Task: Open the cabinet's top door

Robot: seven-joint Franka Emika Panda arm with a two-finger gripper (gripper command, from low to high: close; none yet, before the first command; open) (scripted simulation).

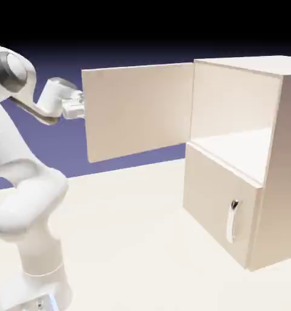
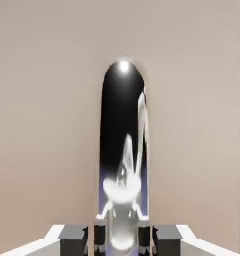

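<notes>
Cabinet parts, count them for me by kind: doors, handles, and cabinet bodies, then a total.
Doors: 2, the open top door and the shut bottom door
Handles: 2, top door's handle, bottom door's handle
Cabinet bodies: 1, the cabinet
Total: 5

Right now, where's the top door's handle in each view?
Exterior view: hidden behind the swung-open top door; the gripper meets the door's free edge there.
Hand view: handle is center, a chrome bar between the fingertips.
Shared landmark: the beige door panel.
</notes>
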